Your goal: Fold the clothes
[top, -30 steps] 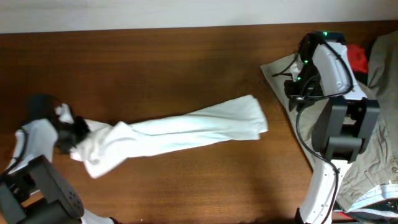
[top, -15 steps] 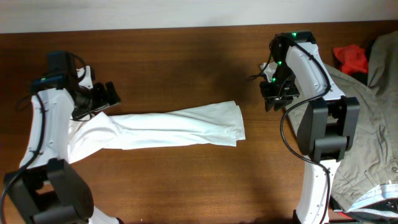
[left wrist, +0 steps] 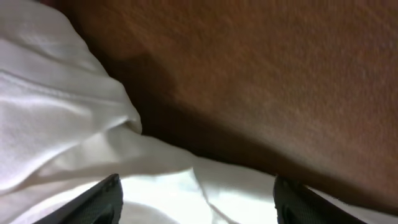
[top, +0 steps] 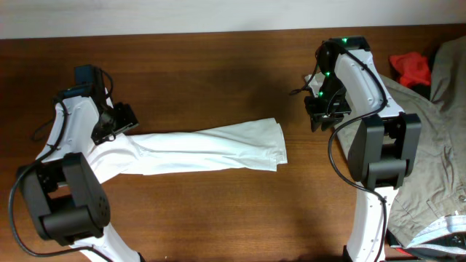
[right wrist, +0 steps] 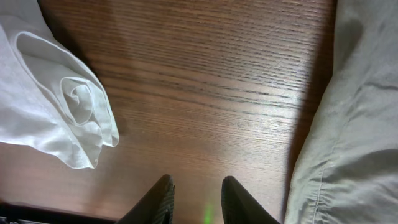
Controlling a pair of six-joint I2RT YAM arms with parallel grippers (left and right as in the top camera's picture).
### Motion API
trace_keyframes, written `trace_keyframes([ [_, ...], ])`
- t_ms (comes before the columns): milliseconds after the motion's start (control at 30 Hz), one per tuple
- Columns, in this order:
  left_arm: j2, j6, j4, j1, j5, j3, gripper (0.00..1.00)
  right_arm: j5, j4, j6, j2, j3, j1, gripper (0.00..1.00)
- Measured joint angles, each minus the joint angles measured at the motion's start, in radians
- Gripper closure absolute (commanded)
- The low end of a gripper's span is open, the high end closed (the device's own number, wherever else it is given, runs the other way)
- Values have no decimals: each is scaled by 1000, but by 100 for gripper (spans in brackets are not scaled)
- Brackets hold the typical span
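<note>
**Condition.** The clothes (top: 196, 151) lie as one long, narrow white band across the left and middle of the bench (top: 218, 73). The left end runs under the left hand (top: 120, 120). The right end (right wrist: 56, 106) is rolled on itself and stops clear of the right hand (top: 324, 116). In its wrist view the left hand (left wrist: 196, 202) stands with fingers spread wide over bunched white cloth and clamps nothing. The right hand (right wrist: 198, 199) has its fingers narrowly parted over bare wood and holds nothing.

**Hazards.**
- The cloth under the left hand is heaped in several layers. Closing here would probably take more than one layer, or only a loose ridge, and the band would lift twisted.
- The garment is gathered, not spread. Folding it in this state would likely set the creases and give an uneven packet.
- The rolled right end may unroll or slip if pinched on its outer lip alone.
- The khaki-grey garment (top: 429, 145) lies just beside the right hand, and a sideways sweep could catch its hem (right wrist: 323, 180). The red cloth (top: 410, 67) lies farther back and is the lesser concern.

**Edges and room.** Bare bench lies behind the band and in front of it, and there is a clear strip between its right end and the right hand. The right side is crowded. The left end of the band sits near the left arm's base, so room to pull that way looks short.
</note>
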Motion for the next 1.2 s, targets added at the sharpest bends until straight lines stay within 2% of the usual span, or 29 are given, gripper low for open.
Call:
trace_keyframes([
  [33, 7, 0, 2, 0, -4, 0, 23, 0, 0, 0, 0, 0, 0, 70],
  [67, 19, 0, 3, 0, -7, 0, 35, 0, 0, 0, 0, 0, 0, 70],
  [100, 36, 0, 5, 0, -8, 0, 41, 0, 0, 0, 0, 0, 0, 70],
  [133, 38, -3, 5, 0, -16, 0, 51, 0, 0, 0, 0, 0, 0, 70],
  [167, 38, -2, 5, 0, -26, 0, 75, 0, 0, -1, 0, 0, 0, 70],
  [233, 39, -10, 4, 0, -45, 0, 89, 0, 0, -3, 0, 0, 0, 70],
  [267, 39, -10, 4, 0, -48, 0, 99, 0, 0, -3, 0, 0, 0, 70],
  [433, 39, -10, -7, 0, -48, 0, 100, 0, 0, -3, 0, 0, 0, 70],
  [567, 17, 39, -11, 0, 108, 2, 100, 0, 0, -3, 0, 0, 0, 70],
  [667, -92, 106, -24, -14, 231, 11, 100, 0, 0, -3, 0, 0, 0, 70],
  [833, -132, 250, -40, -189, 298, 22, 100, 0, -11, -3, 0, 0, 0, 70],
  [967, -132, 301, -41, -297, 261, 22, 98, 0, -25, -3, 0, 0, 0, 70],
  [1000, -132, 303, -48, -307, 247, 22, 93, 0, -29, -3, 0, 0, 0, 70],
  [1033, -132, 306, -57, -310, 238, 22, 81, 0, -30, -3, 0, 0, 0, 70],
  [1100, -132, 309, -68, -310, 230, 22, 43, 0, -30, -3, 0, 0, 0, 70],
  [1200, -132, 320, -93, -310, 216, 21, 42, 0, -30, -3, 0, 0, 0, 70],
])
